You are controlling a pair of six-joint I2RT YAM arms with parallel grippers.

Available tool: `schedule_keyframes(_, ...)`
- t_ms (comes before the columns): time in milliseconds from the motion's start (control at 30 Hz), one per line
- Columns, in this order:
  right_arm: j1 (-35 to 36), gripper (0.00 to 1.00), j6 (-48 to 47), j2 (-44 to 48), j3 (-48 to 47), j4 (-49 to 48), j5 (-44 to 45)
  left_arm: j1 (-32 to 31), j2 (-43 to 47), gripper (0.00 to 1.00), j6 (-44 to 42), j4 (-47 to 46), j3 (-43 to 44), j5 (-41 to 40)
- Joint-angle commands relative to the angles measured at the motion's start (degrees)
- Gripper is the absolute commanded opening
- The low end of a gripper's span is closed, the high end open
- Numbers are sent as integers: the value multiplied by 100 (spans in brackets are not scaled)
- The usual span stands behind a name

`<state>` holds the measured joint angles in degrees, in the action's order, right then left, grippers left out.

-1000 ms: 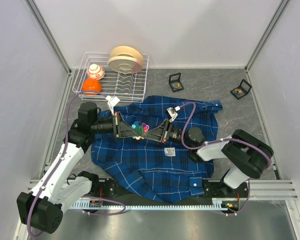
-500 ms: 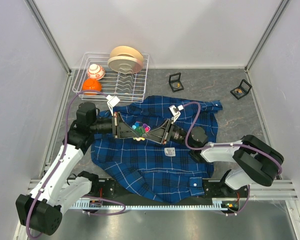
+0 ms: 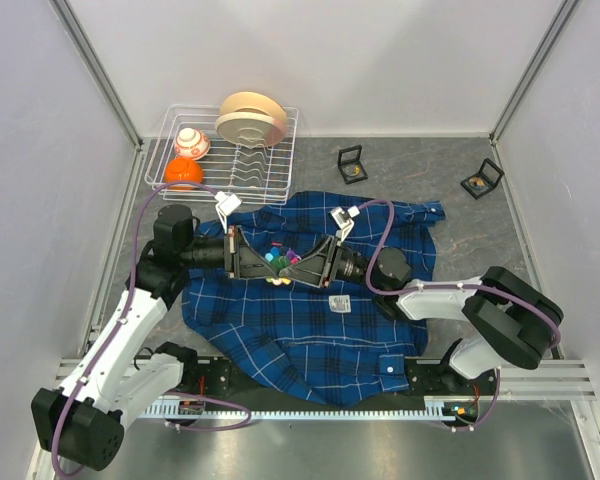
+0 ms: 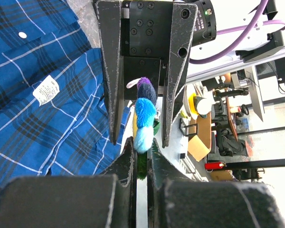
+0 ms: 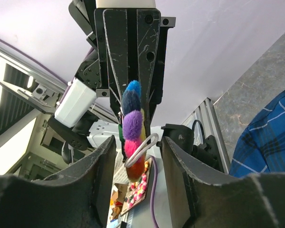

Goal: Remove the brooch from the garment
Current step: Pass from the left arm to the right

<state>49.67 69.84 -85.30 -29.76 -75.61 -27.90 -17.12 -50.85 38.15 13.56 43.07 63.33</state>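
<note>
Grey mottled table (image 3: 400, 170) fills the middle of the top view, with white walls on three sides. The garment (image 3: 300, 330), a dark-blue plaid shirt with thin white lines, lies crumpled across the centre and lower centre of the frame; its collar end is toward the upper right. The left arm (image 3: 120, 330) comes up from the lower left and the right arm (image 3: 480, 310) from the lower right. Both reach toward the frame centre, above the shirt, and face each other tip to tip. A white wire dish rack (image 3: 230, 165) sits at upper left and holds cream plates (image 3: 250, 118), a white-and-orange bowl (image 3: 191, 142) and an orange round object (image 3: 183, 172). Two small black boxes lie on the bare table, one (image 3: 351, 163) at upper centre and one (image 3: 481, 182) at upper right. Left gripper (image 4: 141, 147): fingers closed tight on the green end of the brooch (image 4: 144, 118). Right gripper (image 5: 138, 145): fingers stand apart on either side of the brooch, with a gap showing on each side. The brooch is a short row of fuzzy pom-poms in light blue, navy, purple and pink. It sits at the centre of the top view, between the two grippers and over the middle of the shirt. A thin silver pin loop (image 5: 141, 148) shows at its pink end. Cannot tell whether the pin is in the cloth. A white label (image 4: 46, 90) on the shirt shows at the left of the left wrist view.
</note>
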Motion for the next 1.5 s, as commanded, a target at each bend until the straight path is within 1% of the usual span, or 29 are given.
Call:
schedule_keyframes(0, 8, 56, 91, -119, -153, -1087, -391, -19, 5, 2, 131, -135, -79, 180)
schedule_keyframes(100, -1, 57, -32, -40, -118, -903, -488, -19, -39, 2, 166, -152, -106, 153)
schedule_keyframes(167, -27, 60, -6, 13, -22, -911, -497, -19, -13, 2, 140, -178, -88, 127)
schedule_keyframes(233, -141, 64, 82, 92, 136, -990, -497, -1, -4, 2, 52, -143, -62, 144)
schedule_keyframes(367, -475, 66, 231, 347, 295, -1008, -567, -10, -13, 2, 43, -152, -132, 197)
schedule_keyframes(433, -564, 65, 170, 434, 112, -720, -707, -10, -4, 2, 52, -179, -167, 267)
schedule_keyframes(533, -590, 60, 152, 505, 32, -639, -726, -10, 22, 2, 52, -187, -185, 285)
schedule_keyframes(600, -590, 55, 187, 409, -47, -586, -848, -10, 23, 2, 69, -187, -185, 285)
schedule_keyframes(733, -581, 53, 381, 180, -109, -1024, -945, -1, 23, 2, 122, -205, -159, 285)
schedule_keyframes(867, -572, 37, 521, -30, -188, -1192, -980, -10, 49, 2, 201, -292, -150, 311)
schedule_keyframes(900, -564, 25, 548, -100, -240, -1219, -972, -10, 49, 2, 228, -293, -150, 294)
schedule_keyframes(933, -555, 19, 565, -145, -276, -1228, -972, -10, 49, 2, 228, -310, -150, 285)
schedule_keyframes(967, -546, 6, 583, -189, -320, -1228, -980, -10, 58, 2, 237, -336, -141, 285)
schedule_keyframes(1000, -511, 0, 574, -224, -346, -1219, -928, -10, 49, 2, 280, -328, -141, 207)
schedule_keyframes(1033, -502, 0, 566, -216, -312, -1262, -815, -1, 40, 2, 307, -328, -132, 145)
schedule_keyframes(1100, -432, 0, 400, -41, -180, -1133, -560, -10, 23, 9, 359, -310, -132, 13)
schedule_keyframes(1133, -397, 0, 277, 47, -145, -983, -254, -10, 31, 13, 377, -310, -184, -40)
schedule_keyframes(1167, -344, 0, 136, 153, -127, -755, -129, -10, 84, 23, 403, -345, -202, -92)
schedule_keyframes(1200, -240, 0, -39, 363, -101, -231, 46, -10, 136, 27, 421, -354, -229, -241)
schedule_keyframes(1233, -204, 0, -302, 478, -83, 9, 335, -10, 180, 29, 395, -311, -237, -347)
schedule_keyframes(1267, -160, 0, -418, 575, -65, 194, 494, -10, 276, 35, 386, -293, -255, -452)
schedule_keyframes(1333, -115, 0, -524, 777, 5, 547, 723, -10, 339, 39, 447, -293, -308, -699)
schedule_keyframes(1367, -107, 0, -542, 830, 23, 609, 942, -10, 365, 44, 526, -301, -334, -786)
schedule_keyframes(1467, -98, 0, -577, 927, 66, 732, 1128, -10, 576, 48, 702, -459, -448, -1129)
